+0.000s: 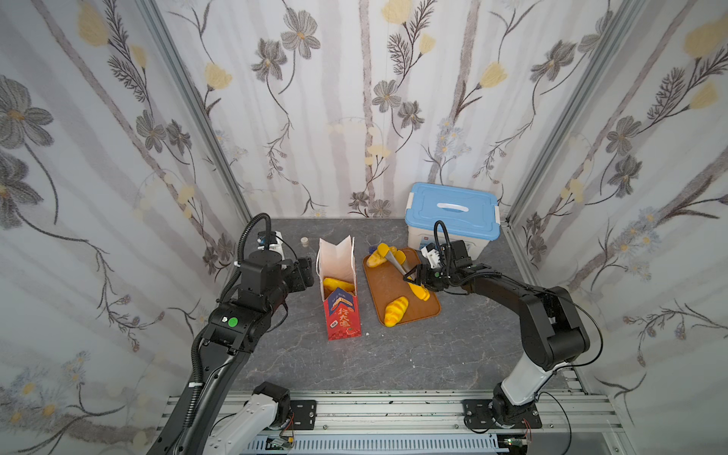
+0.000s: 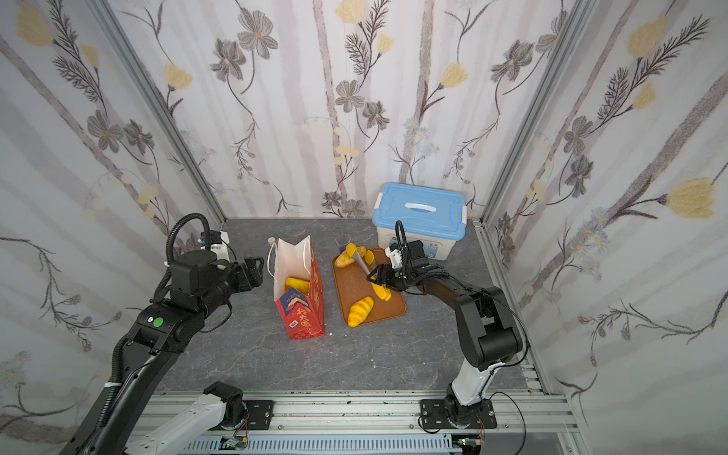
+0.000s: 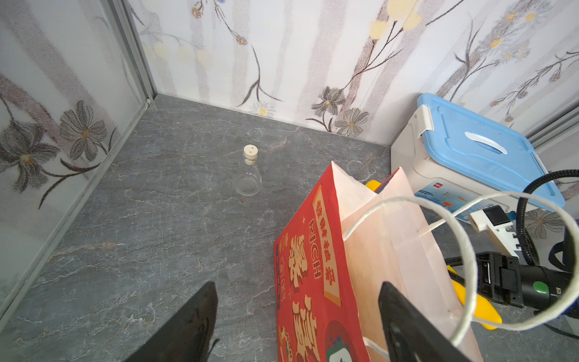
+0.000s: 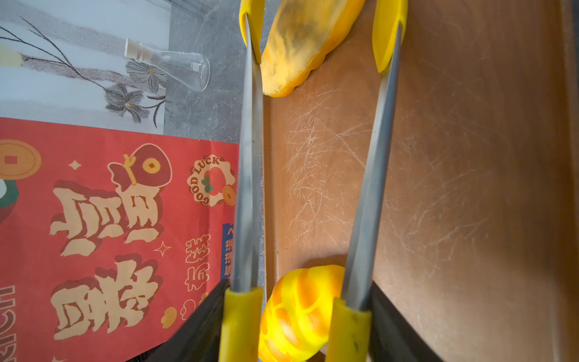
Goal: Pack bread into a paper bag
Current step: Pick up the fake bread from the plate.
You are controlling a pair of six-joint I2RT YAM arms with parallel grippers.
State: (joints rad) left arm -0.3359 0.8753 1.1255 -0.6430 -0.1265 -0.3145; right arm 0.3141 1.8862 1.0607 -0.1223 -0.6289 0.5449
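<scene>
The red paper bag stands open and upright, with one yellow bread loaf inside. To its right lies a brown tray holding a striped loaf near its front and another loaf at its far end. My right gripper is shut on the yellow handles of metal tongs. The tongs' spread tips flank the far loaf. My left gripper stands open at the bag's left side, the bag's red wall showing between its fingers.
A white box with a blue lid stands at the back right, just behind the tray. A small corked glass flask sits behind the bag at the left. Flowered walls close in the table on three sides.
</scene>
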